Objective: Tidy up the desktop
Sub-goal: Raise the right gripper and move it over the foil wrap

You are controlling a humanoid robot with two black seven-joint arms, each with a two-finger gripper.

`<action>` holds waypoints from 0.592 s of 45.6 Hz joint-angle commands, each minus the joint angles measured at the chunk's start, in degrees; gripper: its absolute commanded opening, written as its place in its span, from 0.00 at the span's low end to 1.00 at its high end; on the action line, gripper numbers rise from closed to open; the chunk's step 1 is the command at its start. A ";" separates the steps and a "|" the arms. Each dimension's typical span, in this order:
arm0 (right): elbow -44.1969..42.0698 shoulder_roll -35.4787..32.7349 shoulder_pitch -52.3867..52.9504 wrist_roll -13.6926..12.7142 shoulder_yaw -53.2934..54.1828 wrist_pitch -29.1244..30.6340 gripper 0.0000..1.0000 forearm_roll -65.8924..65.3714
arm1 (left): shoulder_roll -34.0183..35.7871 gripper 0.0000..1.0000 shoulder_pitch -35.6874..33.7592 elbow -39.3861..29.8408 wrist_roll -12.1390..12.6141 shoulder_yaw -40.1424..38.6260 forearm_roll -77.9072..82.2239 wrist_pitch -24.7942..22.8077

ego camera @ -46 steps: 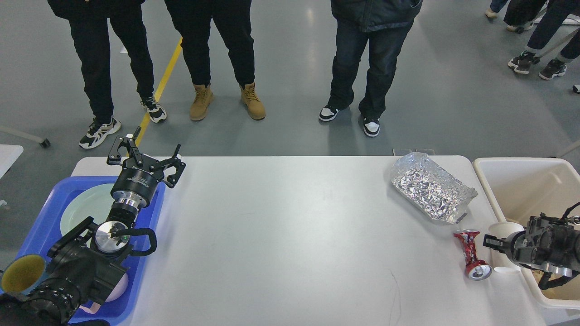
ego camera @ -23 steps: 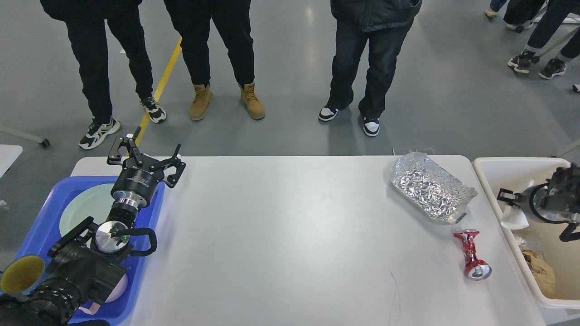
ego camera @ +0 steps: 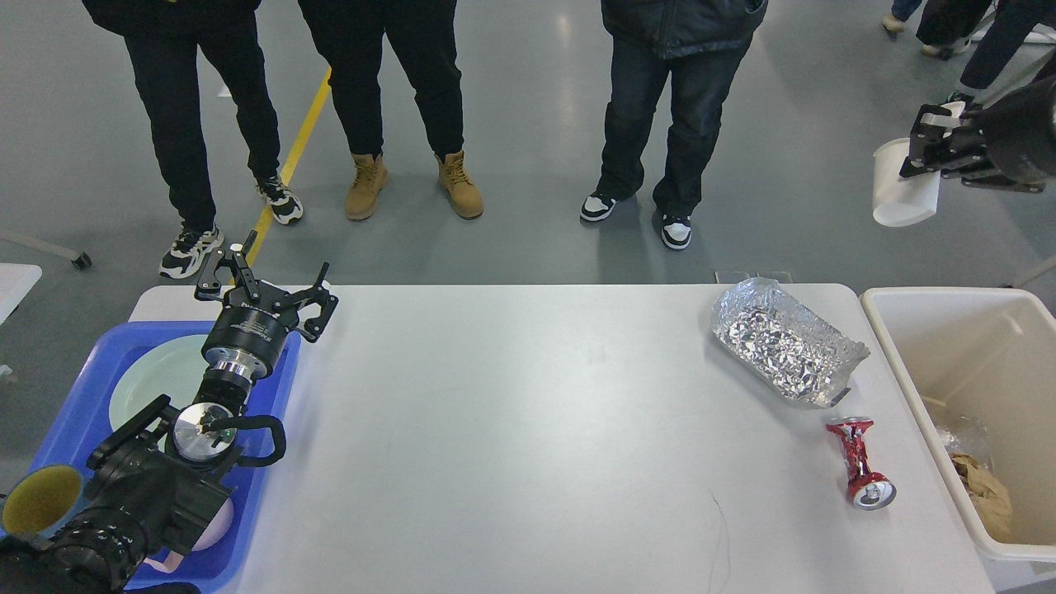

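The white desktop [ego camera: 528, 429] fills the middle of the head view. A crumpled foil tray [ego camera: 784, 342] lies at its far right. A crushed red can [ego camera: 858, 462] lies in front of the foil. My right gripper [ego camera: 924, 148] is raised high at the upper right, shut on a white paper cup [ego camera: 899, 181] that hangs above the floor, beyond the cream bin [ego camera: 965, 330]. My left gripper [ego camera: 264, 285] is open and empty above the far edge of the blue tray [ego camera: 272, 462] at the left.
The blue tray holds a pale green plate [ego camera: 157, 371] and a yellow-lined cup [ego camera: 37, 499]. The cream bin holds brown paper [ego camera: 982, 491] and clear wrap. Three people stand beyond the table's far edge.
My right gripper lifted the white cup from beside the can, passed over the bin and rose high to the upper right. The left arm has not moved.
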 commanded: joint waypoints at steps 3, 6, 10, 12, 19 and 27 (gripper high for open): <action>-0.13 -2.43 5.82 -0.07 3.67 5.49 0.00 0.02 | 0.00 0.96 0.00 0.00 -0.02 -0.04 0.00 0.00; -0.48 -2.43 5.83 -0.16 3.85 5.49 0.00 0.02 | 0.00 0.96 0.00 0.00 -0.02 0.05 0.00 0.00; -2.58 -2.43 3.55 -0.42 2.97 4.26 0.00 -0.07 | 0.00 0.96 0.00 0.00 0.07 0.05 0.00 0.00; -5.30 -2.52 0.40 -0.60 2.88 3.21 0.00 -0.07 | 0.00 0.96 0.00 0.00 -0.02 0.05 0.00 0.00; -20.85 -2.08 -19.46 -0.69 2.88 -2.85 0.00 0.63 | 0.00 0.96 0.00 0.00 -0.02 0.05 0.00 0.00; -34.40 -1.90 -36.70 -0.77 4.46 -6.98 0.00 3.79 | 0.00 0.96 0.00 0.00 -0.02 0.05 0.00 0.00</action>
